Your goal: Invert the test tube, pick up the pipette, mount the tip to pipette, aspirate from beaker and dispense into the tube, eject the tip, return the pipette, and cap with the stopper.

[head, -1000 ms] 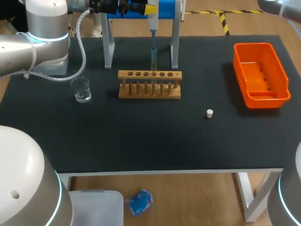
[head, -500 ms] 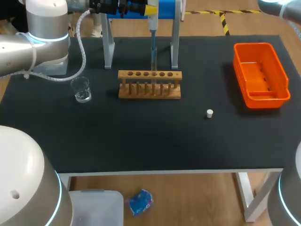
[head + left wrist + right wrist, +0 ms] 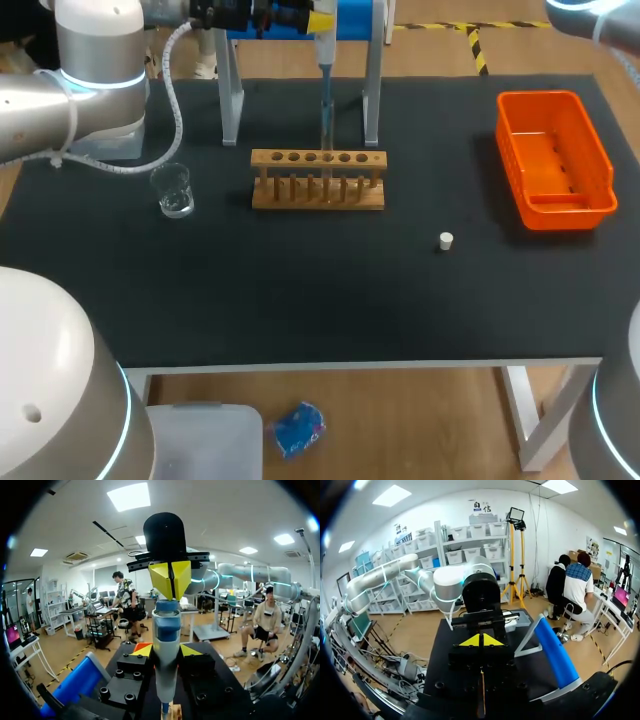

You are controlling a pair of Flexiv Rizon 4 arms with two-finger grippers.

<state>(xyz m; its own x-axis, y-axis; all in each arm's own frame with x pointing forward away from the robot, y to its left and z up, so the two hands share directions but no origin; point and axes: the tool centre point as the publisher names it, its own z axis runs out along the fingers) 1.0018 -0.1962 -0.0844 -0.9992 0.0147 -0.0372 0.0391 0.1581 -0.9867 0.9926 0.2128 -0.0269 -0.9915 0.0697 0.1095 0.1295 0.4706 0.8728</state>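
Overhead, the left gripper (image 3: 318, 18) is clamped on the pipette (image 3: 325, 60), which hangs plumb over the wooden rack (image 3: 318, 195). Its lower end reaches down into what looks like the upright test tube (image 3: 327, 160) in a middle hole (tip and glass are hard to tell apart there). By my reading the dispense step is in hand: the tube is righted, the pipette lifted and a tip apparently mounted. The stopper (image 3: 446, 240) lies loose on the black table (image 3: 300, 300) well right of the rack, the beaker (image 3: 175, 190) stands apart to the rack's left, and the orange bin (image 3: 512, 150) sits near the right edge. Ejecting, returning the pipette to the blue stand (image 3: 231, 100) behind the rack, and capping remain. From the left wrist, the left gripper (image 3: 166, 651) bears on the pipette (image 3: 166, 630) from both sides with its yellow tips, and the right gripper (image 3: 171, 577) sits at the pipette's top end, fingers pressed together. From the right wrist, the right gripper (image 3: 481, 640) shows its tips closed on nothing, pointed more level than down over the table.
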